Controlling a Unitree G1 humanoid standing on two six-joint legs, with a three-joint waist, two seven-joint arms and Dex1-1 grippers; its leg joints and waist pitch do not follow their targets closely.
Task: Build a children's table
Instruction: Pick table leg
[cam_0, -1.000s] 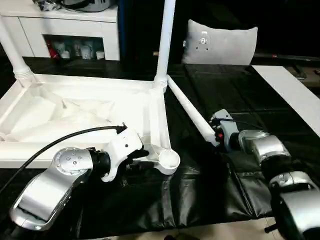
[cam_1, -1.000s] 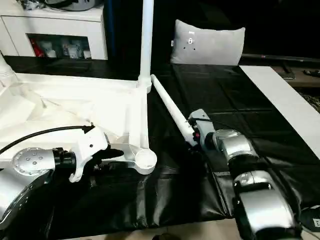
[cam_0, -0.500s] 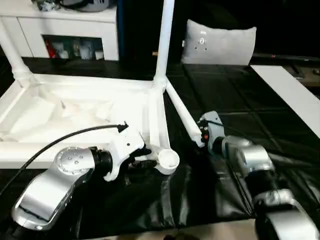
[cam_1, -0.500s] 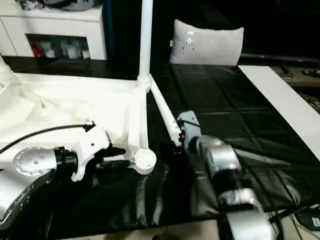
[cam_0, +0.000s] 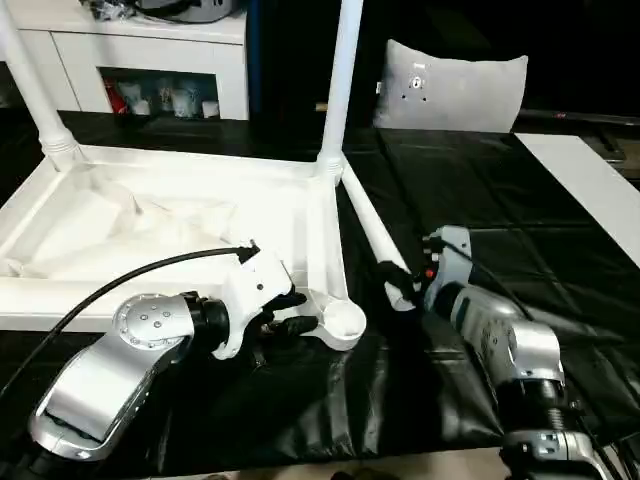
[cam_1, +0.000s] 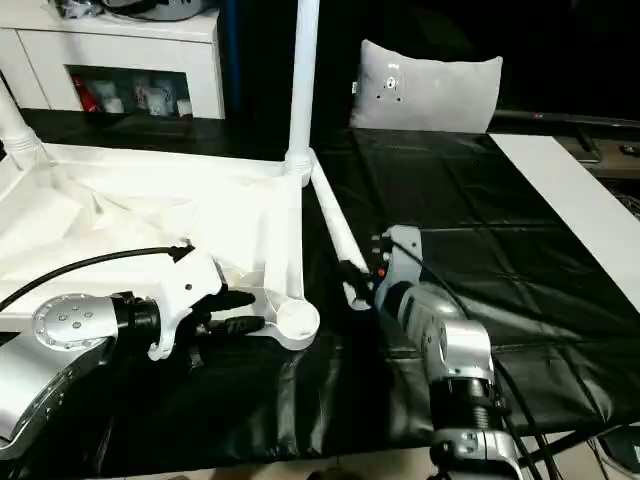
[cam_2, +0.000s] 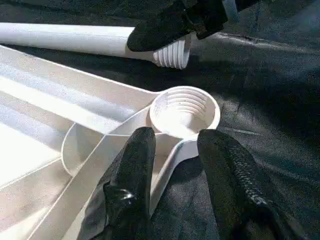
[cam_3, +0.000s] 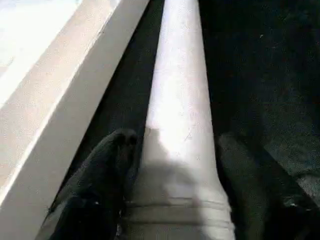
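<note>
The tabletop (cam_0: 180, 215) lies upside down on the worktop; the left hand (cam_2: 175, 150) is open at its empty corner socket (cam_2: 184, 110). The right hand (cam_3: 170, 150) straddles the loose leg (cam_0: 375, 235), one finger touching, not visibly clamped. Next: lift its threaded end into that socket.

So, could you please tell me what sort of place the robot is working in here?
Probably a living room at home: a white-grey fabric cushion leans at the back, a low white cabinet with an open shelf of small items stands behind, and black sheeting covers the work surface.
</note>
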